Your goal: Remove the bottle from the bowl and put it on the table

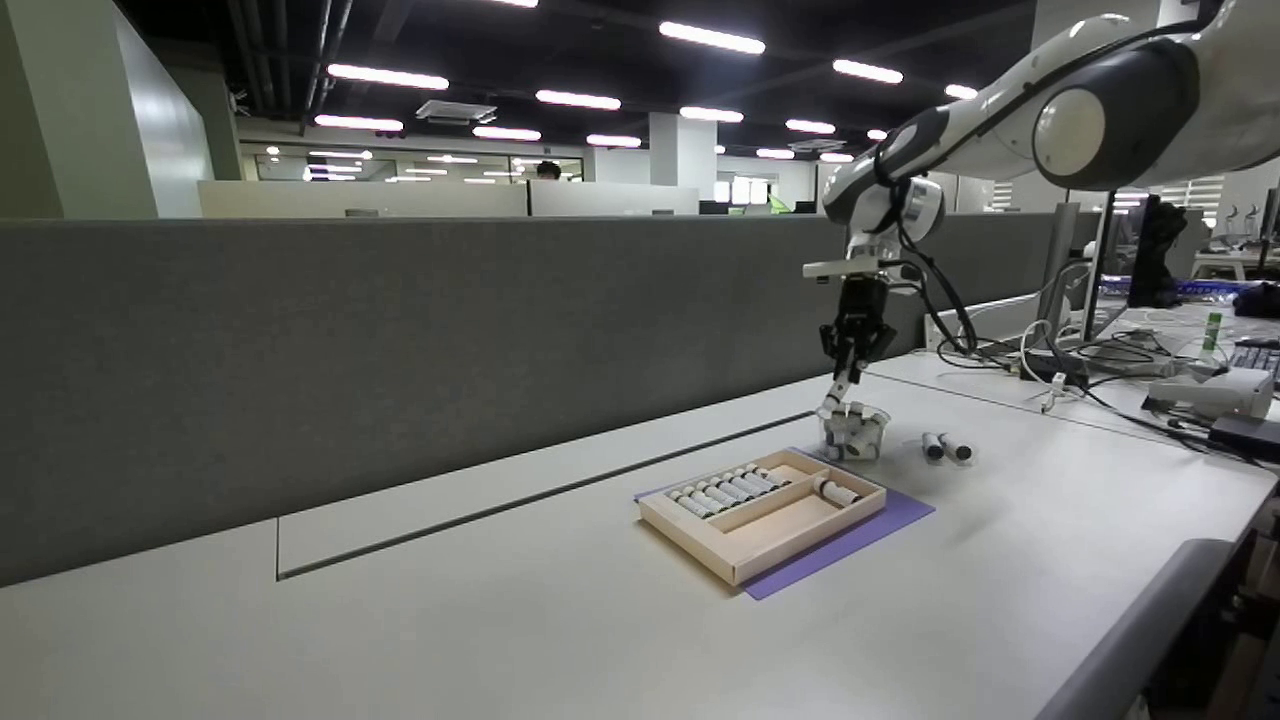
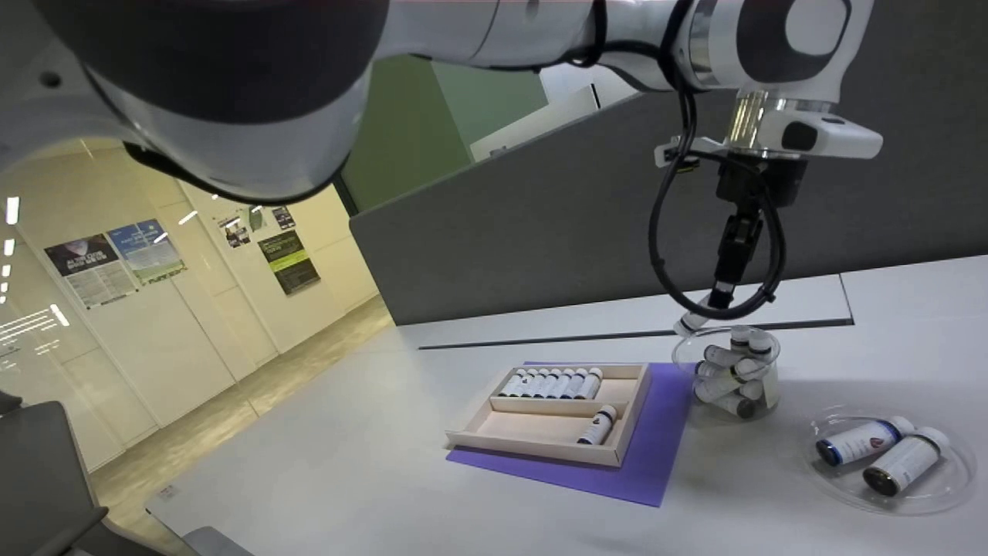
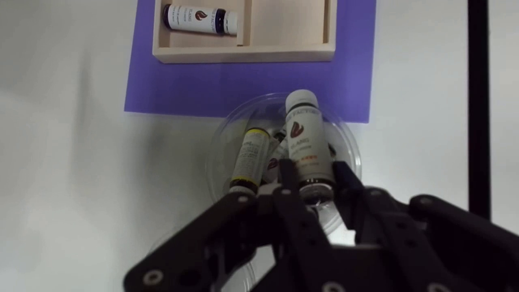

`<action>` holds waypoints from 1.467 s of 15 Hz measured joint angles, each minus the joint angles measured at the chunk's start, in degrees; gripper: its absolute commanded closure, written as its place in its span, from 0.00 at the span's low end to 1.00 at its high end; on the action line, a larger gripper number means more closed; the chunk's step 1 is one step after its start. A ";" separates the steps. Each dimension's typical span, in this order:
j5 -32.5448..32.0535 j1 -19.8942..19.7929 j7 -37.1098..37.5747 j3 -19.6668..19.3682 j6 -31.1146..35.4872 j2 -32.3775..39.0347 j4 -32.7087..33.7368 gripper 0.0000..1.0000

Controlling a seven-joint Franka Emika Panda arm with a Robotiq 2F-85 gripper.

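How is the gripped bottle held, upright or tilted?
Tilted: in both exterior views the bottle slants down from the gripper; the wrist view shows its white cap at the far end.

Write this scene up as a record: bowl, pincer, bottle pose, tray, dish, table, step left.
Bowl: clear, several bottles heaped inside
Pincer: closed on the held bottle
Bottle pose: tilted, capped end lower, near the bowl's rim
Tray: wooden, on purple sheet; bottle row in one compartment, single bottle in another
Dish: clear, two bottles lying inside
Table: pale grey
Step left: put held bottle on table
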 measured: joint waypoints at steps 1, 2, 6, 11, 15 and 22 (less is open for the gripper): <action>0.00 0.16 -0.70 0.08 -0.21 -1.14 0.00 0.95; 0.00 0.31 -1.43 0.19 -0.34 -2.23 0.00 0.95; -0.18 1.04 -3.77 0.57 -1.77 -4.70 0.00 0.95; -5.43 4.97 -6.19 0.05 -2.56 -4.01 -0.50 0.95; -10.86 10.00 -9.09 -0.32 -0.54 -3.70 -2.31 0.95; -18.18 16.31 -11.67 -1.07 4.58 -3.58 -6.27 0.95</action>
